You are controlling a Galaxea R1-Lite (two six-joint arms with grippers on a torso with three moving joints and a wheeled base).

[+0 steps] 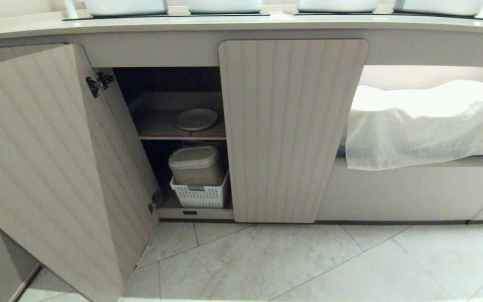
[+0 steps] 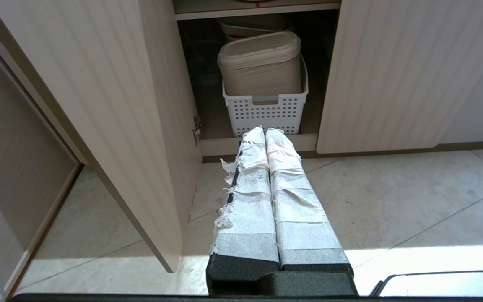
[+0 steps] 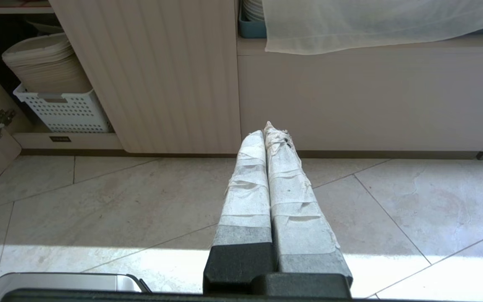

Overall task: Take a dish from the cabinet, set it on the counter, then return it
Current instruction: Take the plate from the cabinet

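The off-white dish (image 1: 196, 119) lies on the red-edged inner shelf (image 1: 183, 136) of the cabinet (image 1: 294, 130). The cabinet's left fluted door (image 1: 44, 167) stands wide open, its right door is closed. Above runs the cream counter (image 1: 241, 26) with black inset panels. Neither arm shows in the head view. My left gripper (image 2: 265, 131) is shut and empty, low over the floor, pointing at the cabinet's opening. My right gripper (image 3: 265, 131) is also shut and empty, facing the closed door and the plain unit beside it.
A white perforated basket (image 1: 201, 193) holding a beige lidded container (image 1: 194, 164) fills the cabinet's lower space. To the right a white cloth (image 1: 426, 121) drapes over an open unit. White pots (image 1: 224, 6) stand on the counter. Pale floor tiles (image 1: 308, 264) lie in front.
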